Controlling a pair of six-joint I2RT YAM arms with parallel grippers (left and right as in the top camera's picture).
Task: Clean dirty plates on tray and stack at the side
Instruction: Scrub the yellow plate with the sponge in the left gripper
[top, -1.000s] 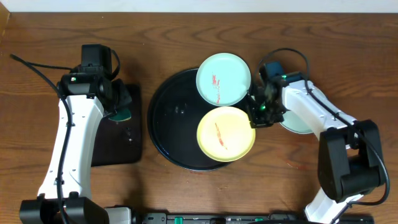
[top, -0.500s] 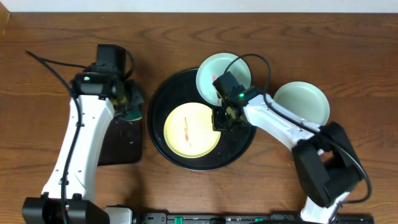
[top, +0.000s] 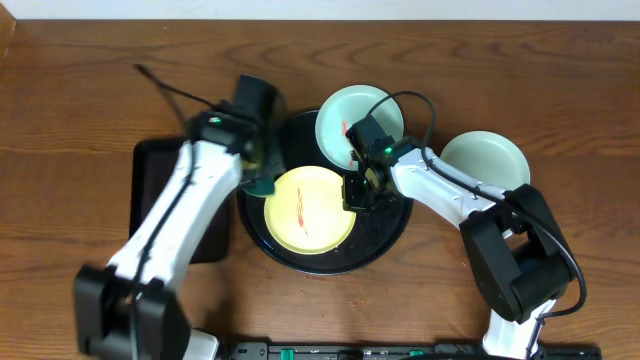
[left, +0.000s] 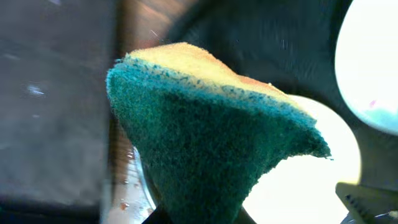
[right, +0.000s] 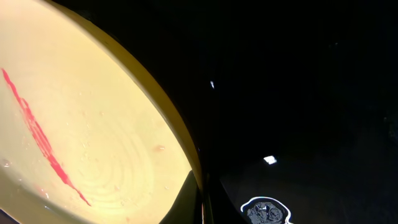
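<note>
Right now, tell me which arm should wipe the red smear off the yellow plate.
Left. The left arm holds the green-and-yellow sponge beside the yellow plate; the right fingers pinch its rim.

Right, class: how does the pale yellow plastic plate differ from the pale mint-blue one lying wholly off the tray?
The pale yellow plastic plate lies in the glossy black round tray; the pale mint-blue plate sits on the wooden table. Yellow carries a red smear; mint shows none. Both are small and round.

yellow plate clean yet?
No, a red streak runs across the yellow plate in the right wrist view.
</note>
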